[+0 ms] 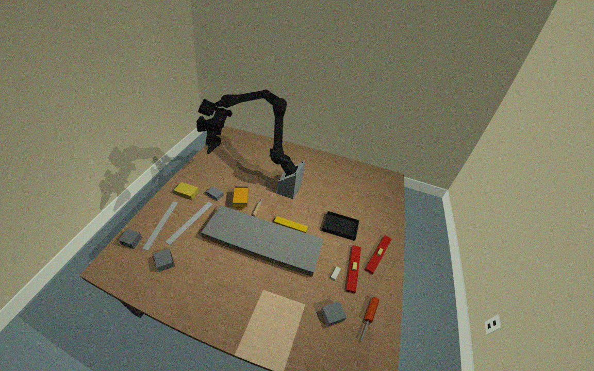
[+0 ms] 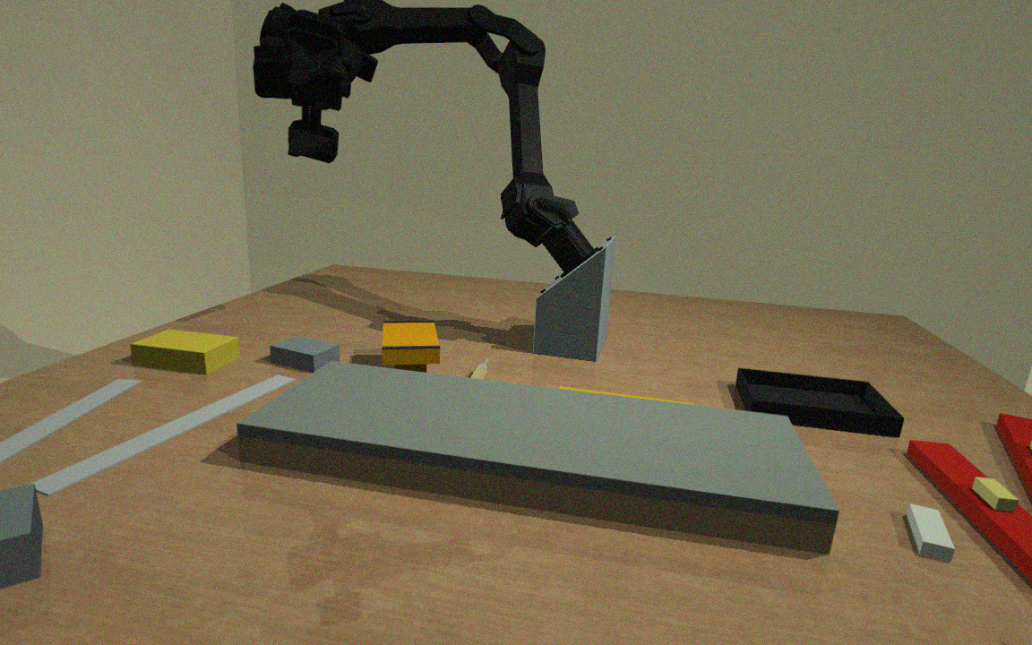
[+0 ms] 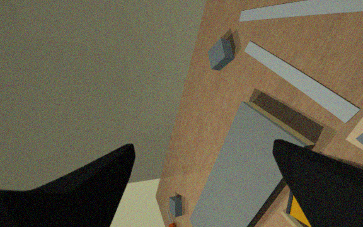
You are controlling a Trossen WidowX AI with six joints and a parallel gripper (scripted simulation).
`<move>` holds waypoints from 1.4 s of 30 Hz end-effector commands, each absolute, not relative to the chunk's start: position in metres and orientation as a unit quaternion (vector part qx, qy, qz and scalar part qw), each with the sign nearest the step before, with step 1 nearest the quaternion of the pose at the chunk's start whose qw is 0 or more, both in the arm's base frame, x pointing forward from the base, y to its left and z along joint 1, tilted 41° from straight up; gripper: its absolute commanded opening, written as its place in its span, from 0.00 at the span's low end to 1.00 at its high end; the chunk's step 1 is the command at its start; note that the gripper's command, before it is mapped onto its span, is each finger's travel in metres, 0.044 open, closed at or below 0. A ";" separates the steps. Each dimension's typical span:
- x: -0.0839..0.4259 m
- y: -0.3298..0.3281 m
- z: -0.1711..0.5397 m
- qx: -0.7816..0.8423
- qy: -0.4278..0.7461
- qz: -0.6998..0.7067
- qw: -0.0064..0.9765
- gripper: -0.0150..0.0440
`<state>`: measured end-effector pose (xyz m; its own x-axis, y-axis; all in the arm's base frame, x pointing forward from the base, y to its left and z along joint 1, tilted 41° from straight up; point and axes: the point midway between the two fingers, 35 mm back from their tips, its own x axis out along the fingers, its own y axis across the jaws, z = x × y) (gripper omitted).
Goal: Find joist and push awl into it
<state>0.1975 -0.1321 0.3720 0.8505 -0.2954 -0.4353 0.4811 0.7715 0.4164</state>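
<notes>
the floor panel [image 1: 262, 240] [image 2: 536, 441] [image 3: 241, 151] lies flat on the table [image 1: 183, 290] [image 2: 183, 561] [image 3: 200, 101], its top grey and its sides brown. the fingers [image 1: 213, 144] [image 2: 313, 141] are spread wide with nothing between them, high above the table and well apart from the panel, on the arm base's side of it. the orange stud finder [image 1: 240, 195] [image 2: 410, 334] [image 3: 297, 210] sits just beside the panel's long edge facing the grey arm base [image 1: 296, 184] [image 2: 571, 324], near the end by two pale strips [image 1: 160, 225] [image 2: 159, 437] [image 3: 304, 82]. the awl [image 1: 256, 208] [image 2: 479, 369] lies by that same edge, between the stud finder and a yellow bar [image 1: 291, 224] [image 2: 623, 394]. beyond the panel's other end, on the base side, is the black tray [image 1: 338, 234] [image 2: 840, 419]; the stud finder is outside it. two red spirit levels [image 1: 353, 280] [image 2: 944, 473] and an orange-handled screwdriver [image 1: 372, 309] also lie off that end.
</notes>
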 end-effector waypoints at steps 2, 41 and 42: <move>0.216 -0.161 0.295 0.472 0.201 -0.342 0.787 1.00; 0.191 -0.168 0.117 0.613 -0.120 -0.694 0.359 1.00; 0.190 -0.168 0.117 0.613 -0.120 -0.694 0.359 1.00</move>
<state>0.1912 -0.1671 0.1188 0.0173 -0.6418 -0.7667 0.3553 -0.7128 0.6047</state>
